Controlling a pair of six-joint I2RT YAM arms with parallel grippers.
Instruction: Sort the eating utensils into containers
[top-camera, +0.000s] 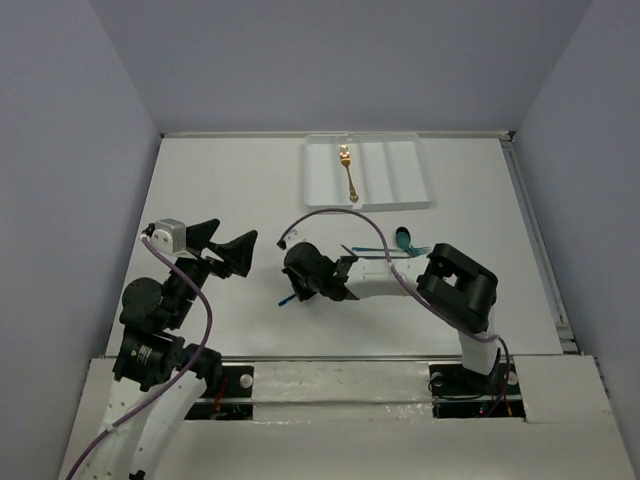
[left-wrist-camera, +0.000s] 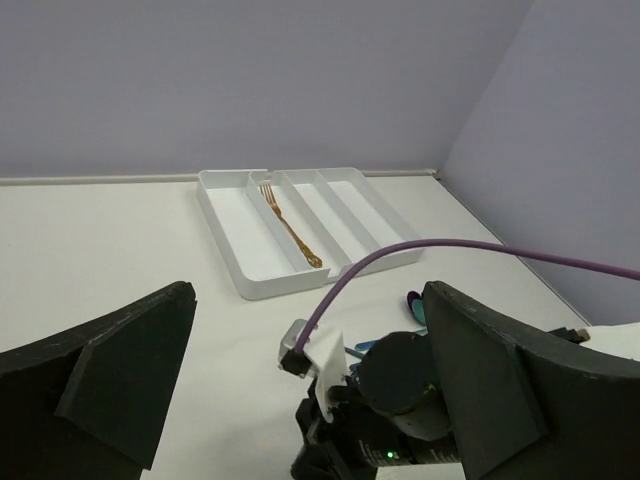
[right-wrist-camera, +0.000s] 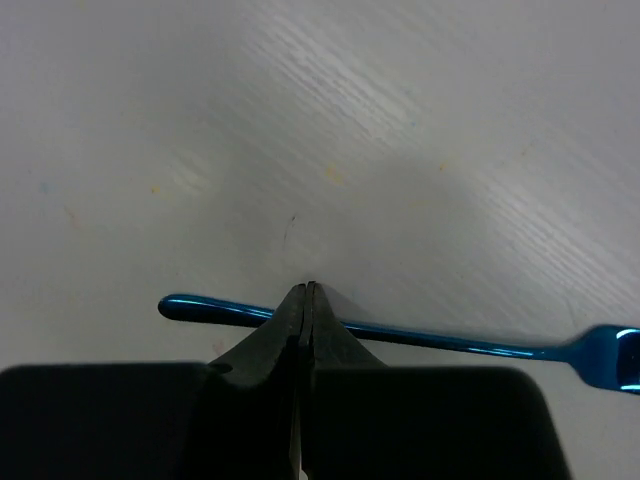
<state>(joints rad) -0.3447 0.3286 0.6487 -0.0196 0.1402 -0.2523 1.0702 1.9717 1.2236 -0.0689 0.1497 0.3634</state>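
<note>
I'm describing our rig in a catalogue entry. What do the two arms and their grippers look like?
Both arms have black joint housings and white links. One purple cable runs along the left arm, and another loops over the right arm. The left gripper has broad, black, wedge-shaped fingers, with a small silver box behind them. The right gripper is also black, tapering to thin tips.

- Left arm (top-camera: 158, 305) folded up near its base, wrist raised.
- Left tool (top-camera: 236, 232) aimed at the far right, jaws spread wide.
- Right arm (top-camera: 455, 288) bent at the elbow, forearm reaching left.
- Right tool (right-wrist-camera: 306, 291) pitched down at the worktop (top-camera: 220, 180), jaws pressed together.
</note>
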